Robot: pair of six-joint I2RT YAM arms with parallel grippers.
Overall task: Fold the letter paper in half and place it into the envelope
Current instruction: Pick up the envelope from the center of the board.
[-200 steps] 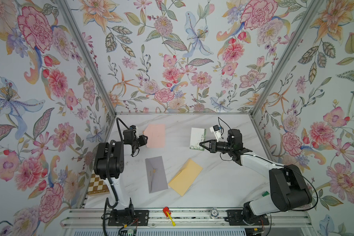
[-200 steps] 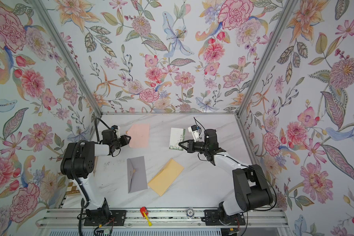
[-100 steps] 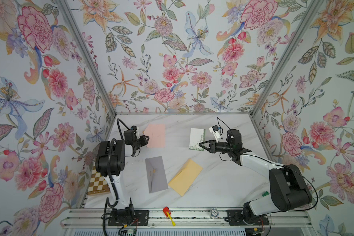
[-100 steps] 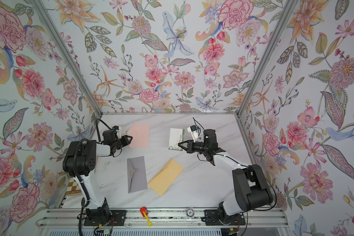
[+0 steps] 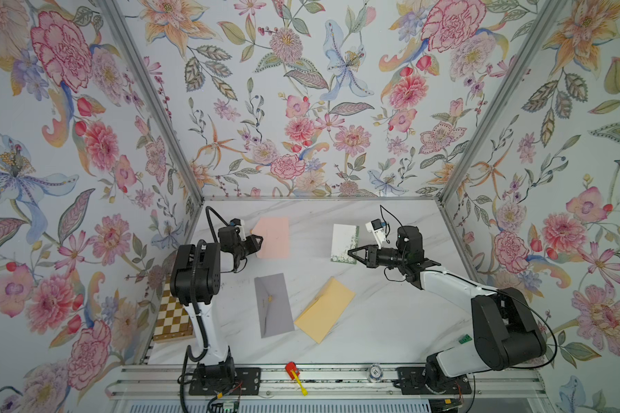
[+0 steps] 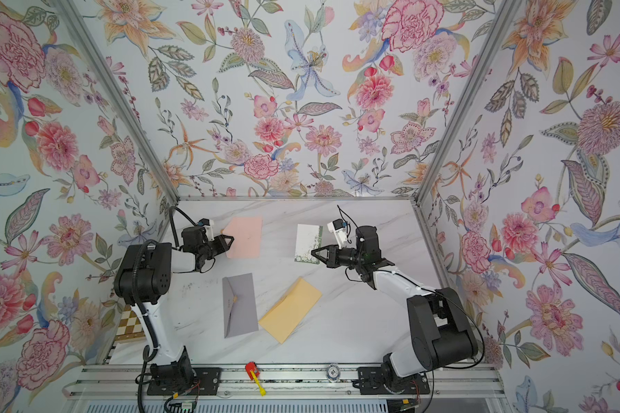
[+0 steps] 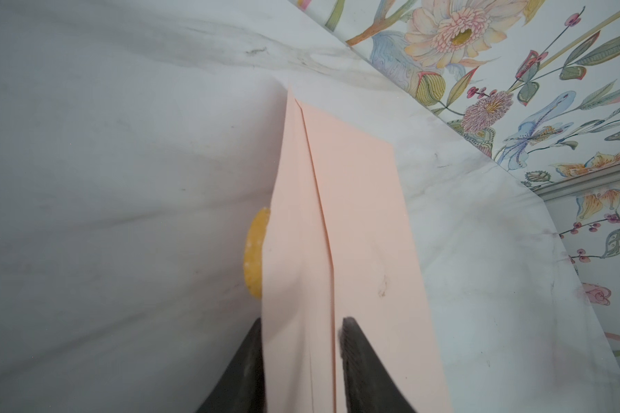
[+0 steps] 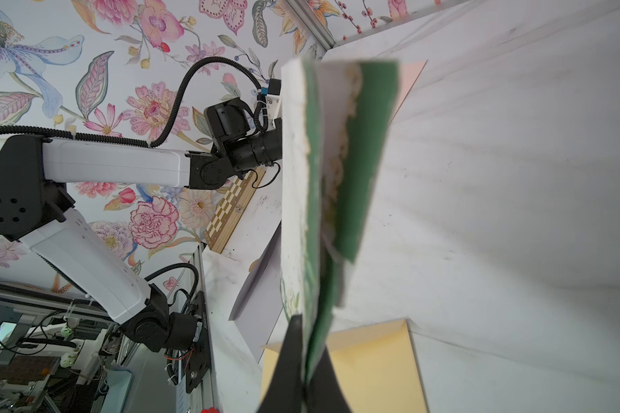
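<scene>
The letter paper (image 5: 343,239) is hanging already folded from the right gripper (image 5: 350,252), which is clamping tight on its corner, well apart from the pink envelope (image 5: 274,237) on the counter (image 5: 373,321). The left gripper (image 5: 259,241) is straddling that envelope's flap (image 7: 294,268), jaws partly apart. Only sliding it in is remaining.

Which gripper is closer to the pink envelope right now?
Left. The left gripper sits at the pink envelope's edge, fingers either side of a layer of it. The right gripper is across the table, shut on the folded letter paper.
</scene>
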